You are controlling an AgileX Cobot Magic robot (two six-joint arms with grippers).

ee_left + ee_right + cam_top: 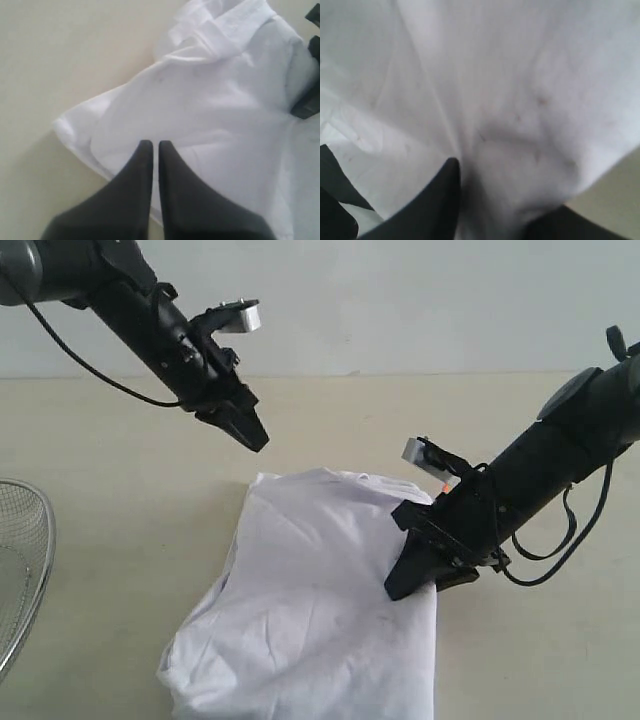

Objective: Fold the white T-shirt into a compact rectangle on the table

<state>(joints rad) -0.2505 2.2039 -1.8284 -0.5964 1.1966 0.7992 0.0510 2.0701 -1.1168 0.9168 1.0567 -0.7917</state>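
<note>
the right fingers stand parted at the right edge of the white t-shirt, with cloth bulging loosely into the gap and not visibly pinched. the left fingers are pressed together on nothing, hanging above the table just off the shirt's far left corner. the shirt lies partly folded between the arms, its long axis running from the collar at the far side toward the near left. the right arm is nearer, so the next fold probably starts there. a wire-mesh basket at the left edge shows nothing inside.
</note>
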